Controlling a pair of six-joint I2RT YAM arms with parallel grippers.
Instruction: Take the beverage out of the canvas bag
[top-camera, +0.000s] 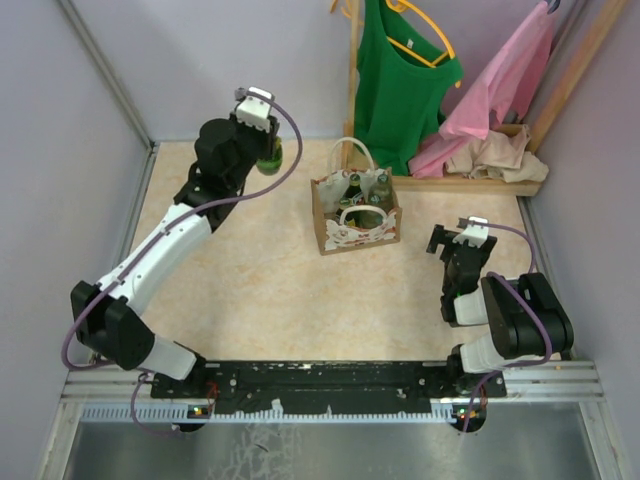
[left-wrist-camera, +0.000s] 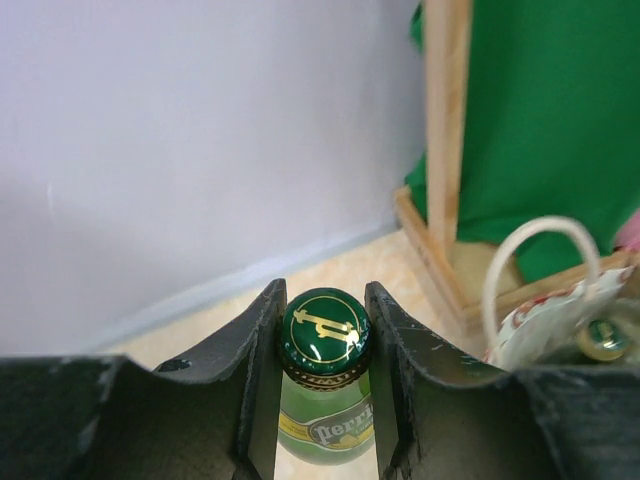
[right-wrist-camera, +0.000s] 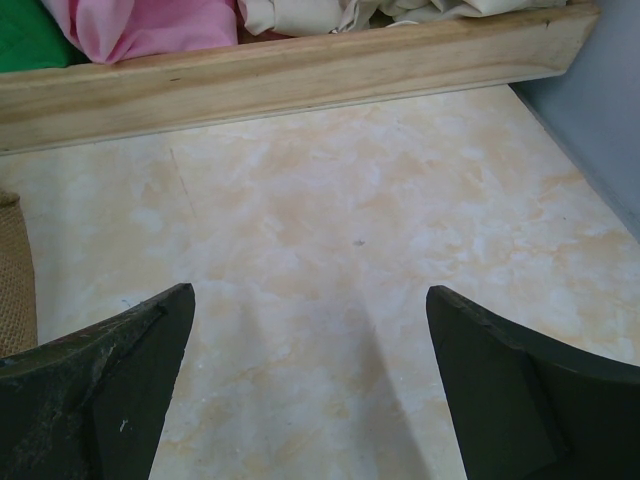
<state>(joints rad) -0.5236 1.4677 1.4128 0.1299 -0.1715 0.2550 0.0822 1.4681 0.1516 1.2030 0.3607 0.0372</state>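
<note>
The left wrist view shows the left gripper (left-wrist-camera: 322, 330) clamping the neck of the bottle (left-wrist-camera: 325, 430), its base cut off; near right, the right gripper (right-wrist-camera: 308, 300) gapes wide.

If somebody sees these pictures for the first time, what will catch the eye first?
First, the green bottle, clamped at its neck between the left jaws at the far left of the table, apart from the canvas bag. The bag stands mid-table with other bottles inside. Behind it hang a bright green top and a pink garment.
</note>
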